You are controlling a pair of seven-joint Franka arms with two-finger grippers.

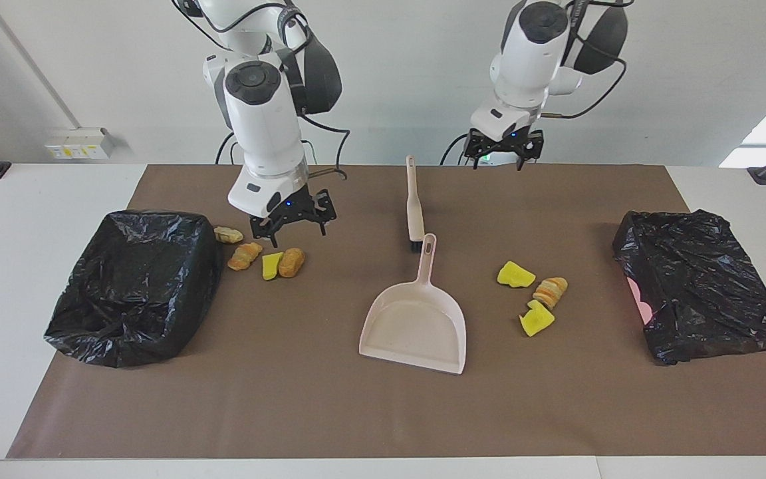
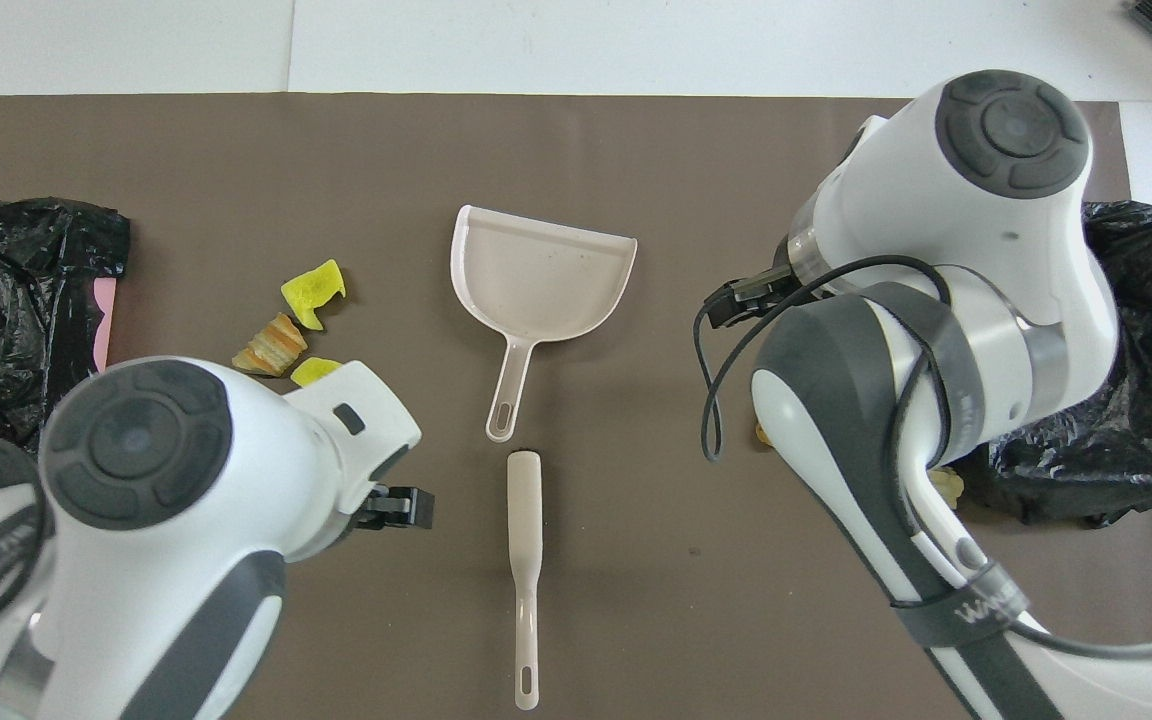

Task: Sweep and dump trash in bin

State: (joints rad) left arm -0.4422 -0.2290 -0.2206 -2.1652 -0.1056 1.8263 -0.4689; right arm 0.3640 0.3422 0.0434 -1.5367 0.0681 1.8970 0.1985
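Observation:
The trash lies in two clusters on the brown mat. Several pieces, a yellow chunk (image 1: 270,265) and tan ridged lumps (image 1: 245,256), sit beside the bin (image 1: 133,286) at the right arm's end. My right gripper (image 1: 295,233) hangs open high over the mat between them and the dustpan, holding nothing. Three more scraps, a yellow chunk (image 1: 514,274) (image 2: 311,293) and a tan lump (image 1: 550,291) (image 2: 271,345) among them, lie toward the left arm's end. My left gripper (image 1: 499,161) moves open and empty high over the mat beside the brush. In the overhead view the right arm hides most of its cluster.
A beige dustpan (image 1: 416,326) (image 2: 541,270) lies mid-mat, with its handle toward the robots. A beige brush (image 1: 413,206) (image 2: 526,560) lies in line with it, nearer to the robots. A second black-bagged bin (image 1: 702,286) (image 2: 16,300) stands at the left arm's end.

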